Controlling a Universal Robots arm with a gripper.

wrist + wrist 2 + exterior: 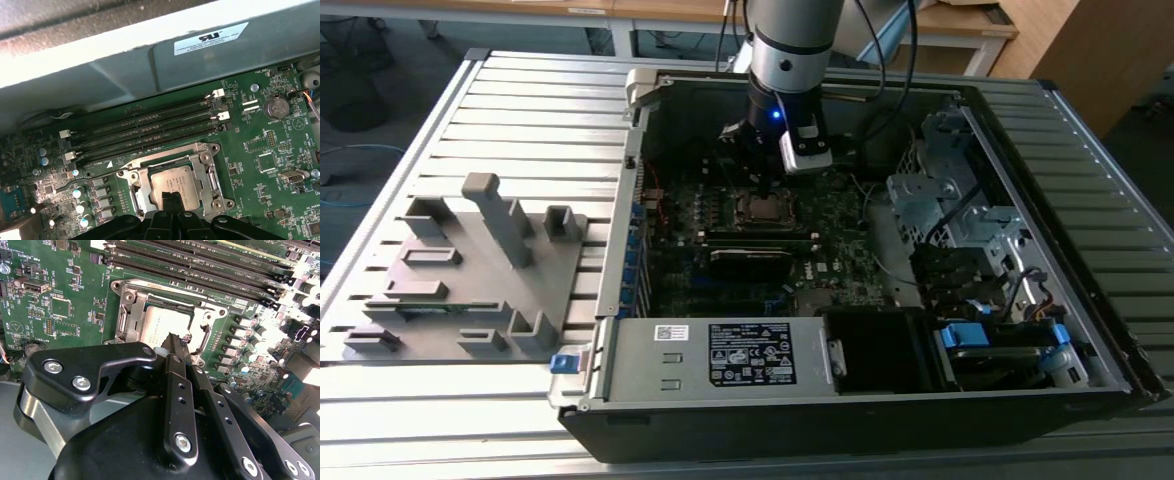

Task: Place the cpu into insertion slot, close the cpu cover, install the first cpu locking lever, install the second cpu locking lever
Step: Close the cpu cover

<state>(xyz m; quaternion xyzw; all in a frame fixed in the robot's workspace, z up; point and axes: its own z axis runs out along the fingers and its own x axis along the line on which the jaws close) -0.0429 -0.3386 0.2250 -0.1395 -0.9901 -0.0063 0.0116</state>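
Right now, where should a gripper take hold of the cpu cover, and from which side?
Probably the thin frame bar of the cpu cover nearest the gripper, pinched from above: it lies flat around the cpu, so only its edges offer purchase.

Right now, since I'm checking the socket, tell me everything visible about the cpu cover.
The cpu cover is a thin, silvery metal square frame with a large open window. It lies flat, framing the grey-topped cpu, beside the memory slots. The pincer, tips together, hangs over one edge; contact is unclear.
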